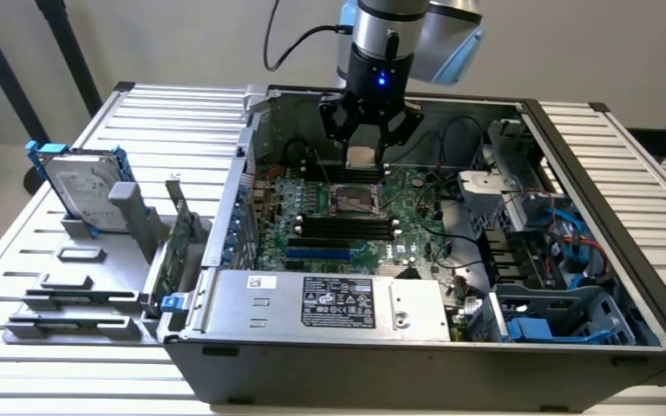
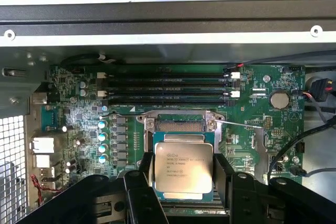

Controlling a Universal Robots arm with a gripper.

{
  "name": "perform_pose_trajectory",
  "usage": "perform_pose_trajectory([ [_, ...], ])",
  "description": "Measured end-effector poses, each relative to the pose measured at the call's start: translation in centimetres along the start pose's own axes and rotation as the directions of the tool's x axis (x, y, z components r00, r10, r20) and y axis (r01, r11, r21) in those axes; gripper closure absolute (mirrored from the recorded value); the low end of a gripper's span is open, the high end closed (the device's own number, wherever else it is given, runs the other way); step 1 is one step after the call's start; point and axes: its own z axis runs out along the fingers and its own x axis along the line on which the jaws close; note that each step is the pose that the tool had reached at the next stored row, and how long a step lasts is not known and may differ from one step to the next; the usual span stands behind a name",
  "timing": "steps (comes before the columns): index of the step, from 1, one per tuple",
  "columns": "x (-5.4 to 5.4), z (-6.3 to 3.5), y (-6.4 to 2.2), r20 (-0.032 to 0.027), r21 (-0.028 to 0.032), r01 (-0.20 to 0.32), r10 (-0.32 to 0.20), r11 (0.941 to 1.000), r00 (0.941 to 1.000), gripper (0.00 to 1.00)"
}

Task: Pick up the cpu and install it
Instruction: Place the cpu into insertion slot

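Observation:
The cpu [image 2: 182,163], a flat square chip with a dull silver printed top, sits between the black fingers [image 2: 140,179] of my gripper [image 2: 182,174], which is shut on its two opposite edges. In the exterior view the gripper [image 1: 362,158] hangs inside the open computer case with the cpu [image 1: 362,156] at its tips, a little above the green motherboard [image 1: 408,217]. The open cpu socket [image 1: 354,200] lies just in front of and below the chip. In the wrist view the socket [image 2: 178,124], with its metal frame, shows just beyond the chip's edge.
A silver box with a black label [image 1: 333,303] spans the case's front. Several black memory slots [image 2: 165,87] run beside the socket. Cables and a drive cage [image 1: 564,243] crowd the exterior view's right. A hard drive with blue brackets [image 1: 79,186] stands in a rack outside the case.

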Motion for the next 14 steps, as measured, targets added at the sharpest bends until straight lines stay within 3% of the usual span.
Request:
perform_pose_trajectory([
  [6,0.01,0.02,-0.01,0.0002,-0.0002,-0.005,0.005,1.0,1.0,0.45],
  [10,0.01,0.23,-0.01,0.0033,-0.0034,-0.077,0.077,0.9971,0.9971,0.45],
  [14,-0.01,0.5,-0.02,0.0061,-0.0068,-0.148,0.148,0.989,0.989,0.45],
])
